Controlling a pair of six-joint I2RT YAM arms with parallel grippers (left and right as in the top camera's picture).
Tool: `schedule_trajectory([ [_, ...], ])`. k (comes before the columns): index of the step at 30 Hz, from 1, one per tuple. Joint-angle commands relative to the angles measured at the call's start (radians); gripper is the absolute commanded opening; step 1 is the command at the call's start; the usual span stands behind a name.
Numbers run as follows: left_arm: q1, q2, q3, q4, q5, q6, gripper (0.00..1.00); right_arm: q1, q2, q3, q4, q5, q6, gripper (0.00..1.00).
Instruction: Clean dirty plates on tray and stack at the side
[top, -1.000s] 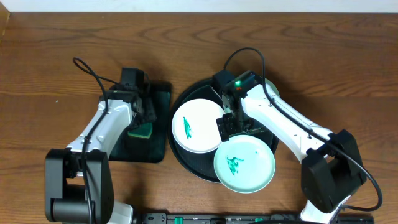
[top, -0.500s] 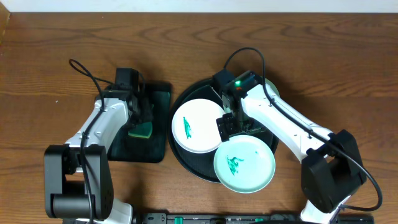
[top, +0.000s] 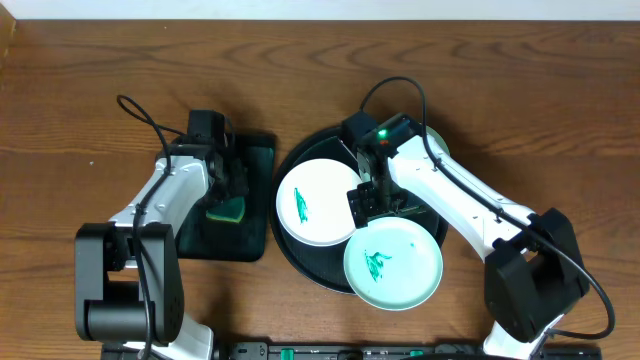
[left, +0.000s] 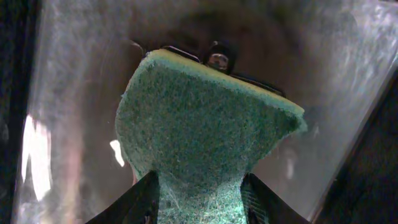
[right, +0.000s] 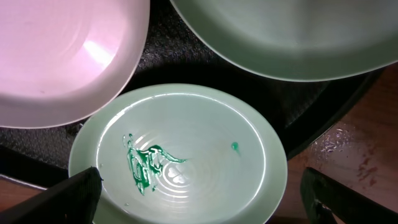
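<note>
Left pincer (top: 226, 190) is pinching a green sponge (top: 228, 210) and hanging over the small tray (top: 256, 170); in the wrist view the sponge (left: 205, 124) is sticking out ahead of the fingers (left: 140, 202), with glossy tray beneath it. Right pincer (top: 368, 200) is spread wide, gripping nothing, and hovering over the round tray (top: 318, 146). The white plate (top: 312, 203) is lying just to that pincer's left on the tray, green smear (top: 300, 207) showing. One mint plate (top: 393, 264) is sitting directly below and base-side of the pincer, overhanging the tray rim toward the tabletop (top: 100, 80); its smear (right: 146, 165) is showing between the fingertips. A second mint plate (right: 292, 37) is lying beyond the pincer, mostly hidden under the arm in the overhead. All three plates are on the round tray.
</note>
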Motion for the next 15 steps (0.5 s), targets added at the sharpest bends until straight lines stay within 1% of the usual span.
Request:
schedule_trajectory([
  [1, 0.002, 0.023, -0.019, 0.007, 0.006, 0.016, 0.41, 0.009, -0.004, 0.0, -0.001, -0.005, -0.002, 0.99],
  [4, 0.002, 0.023, -0.019, 0.01, 0.006, 0.017, 0.2, 0.009, -0.004, 0.0, -0.002, -0.005, -0.003, 0.99],
  [5, 0.002, 0.023, -0.019, 0.01, 0.006, 0.017, 0.11, 0.009, -0.004, 0.0, -0.002, -0.005, -0.002, 0.99],
  [6, 0.002, 0.023, -0.019, 0.012, 0.006, 0.017, 0.08, 0.009, -0.004, 0.0, -0.002, -0.005, -0.003, 0.99],
  [14, 0.002, 0.023, -0.019, 0.024, 0.006, 0.017, 0.07, 0.009, -0.004, 0.0, -0.006, -0.005, -0.003, 0.99],
  [15, 0.002, 0.023, -0.019, 0.024, 0.006, 0.017, 0.09, 0.009, -0.004, 0.0, -0.008, -0.005, -0.002, 0.99],
])
